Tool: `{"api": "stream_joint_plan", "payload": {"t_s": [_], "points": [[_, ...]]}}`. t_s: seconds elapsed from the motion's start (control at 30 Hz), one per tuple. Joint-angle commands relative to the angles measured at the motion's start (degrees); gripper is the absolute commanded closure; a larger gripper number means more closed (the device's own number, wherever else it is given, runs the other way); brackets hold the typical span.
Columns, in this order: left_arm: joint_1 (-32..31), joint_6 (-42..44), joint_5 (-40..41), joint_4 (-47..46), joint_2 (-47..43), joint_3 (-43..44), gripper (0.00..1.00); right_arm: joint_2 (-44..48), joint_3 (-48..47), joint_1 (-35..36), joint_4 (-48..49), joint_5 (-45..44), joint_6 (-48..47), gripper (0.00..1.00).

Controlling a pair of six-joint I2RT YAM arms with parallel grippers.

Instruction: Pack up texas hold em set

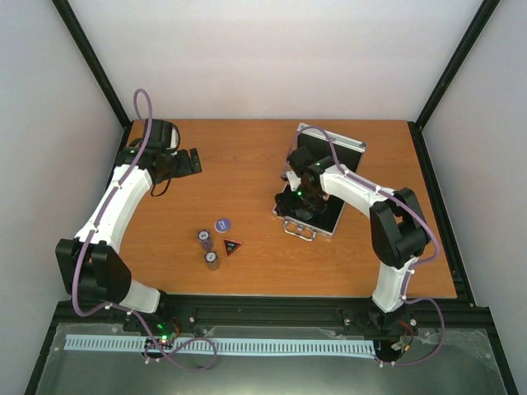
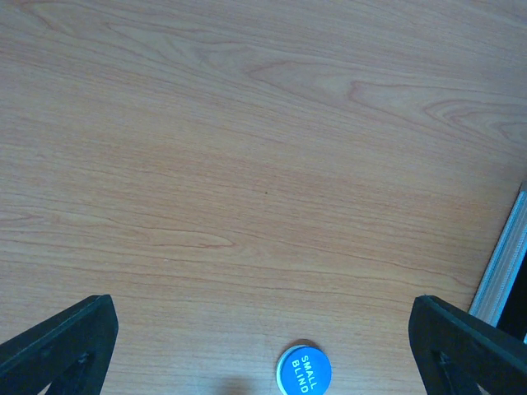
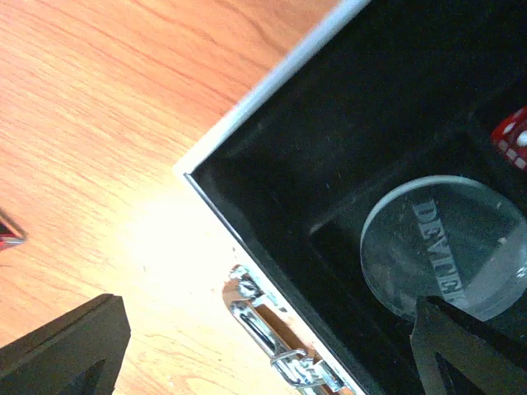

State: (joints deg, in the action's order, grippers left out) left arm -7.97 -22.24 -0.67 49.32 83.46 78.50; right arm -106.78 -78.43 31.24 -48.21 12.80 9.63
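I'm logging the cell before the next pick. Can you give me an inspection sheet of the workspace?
Surface: wooden table, no spills seen.
Job's things: silver case lies open, with the clear token inside; the blue token, triangular token and two chip stacks are on the table to its left.
Clutter: nothing seen.
Grippers: left gripper open above bare wood; right gripper open over the case's edge.
Cables: purple cables run along both arms.
Surroundings: white walls, black frame.

A wooden table (image 1: 247, 164) with orange-brown grain fills the scene. Plain white walls (image 1: 280, 58) enclose it, edged by black frame posts (image 1: 88, 58).
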Motion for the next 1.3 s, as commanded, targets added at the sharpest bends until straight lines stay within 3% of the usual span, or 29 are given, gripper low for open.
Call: {"api": "stream_joint_plan", "payload": {"t_s": [0.0,0.47,0.57,0.9,1.27], "points": [[0.32,1.04,-0.74,-0.92,-0.14,2.97,0.00,3.36,-4.55,0.58,-1.82,1.68,-2.97,0.05],[0.32,0.43,-0.81,1.41,-1.69,10.99,0.00,-4.05,-15.07,17.63,-6.28,-3.03,1.82,0.05],[0.32,0.29,-0.96,1.74,-2.55,11.92,0.00,-6.93,-17.63,20.87,-6.28,-3.63,4.19,0.00],[0.32,-0.40,-3.40,2.01,-6.78,9.80,0.00,-17.75,-28.98,26.06,-12.62,-11.21,8.91,0.00],[0.32,-0.66,-5.78,0.88,-8.98,7.45,0.00,-25.16,-35.32,29.97,-15.79,-11.89,11.71,0.00]]}}
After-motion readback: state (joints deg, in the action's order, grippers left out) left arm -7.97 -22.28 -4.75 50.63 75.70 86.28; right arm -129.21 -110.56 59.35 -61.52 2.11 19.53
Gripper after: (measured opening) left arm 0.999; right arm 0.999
